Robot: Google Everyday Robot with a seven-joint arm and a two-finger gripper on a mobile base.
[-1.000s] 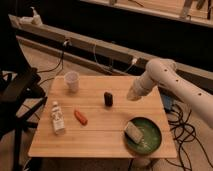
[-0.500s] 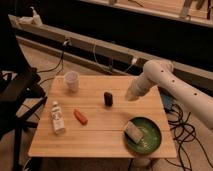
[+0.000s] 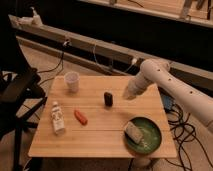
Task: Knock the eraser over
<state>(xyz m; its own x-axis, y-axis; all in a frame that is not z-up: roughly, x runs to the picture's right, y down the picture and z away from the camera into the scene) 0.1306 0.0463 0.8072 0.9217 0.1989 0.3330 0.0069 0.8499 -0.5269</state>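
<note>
The gripper (image 3: 126,95), its state impossible to tell, is creeping left above the wooden worktop (image 3: 100,137) toward the small dark rectangular eraser (image 3: 108,99), which is still standing untouched.

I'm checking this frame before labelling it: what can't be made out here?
Camera view, the only one:
Arm: cut off by the right edge.
Gripper, just right of the eraser: its height above the table cannot be judged from one view.
White cup: bottom hidden by its near wall.
Bottle: label too small to read.
</note>
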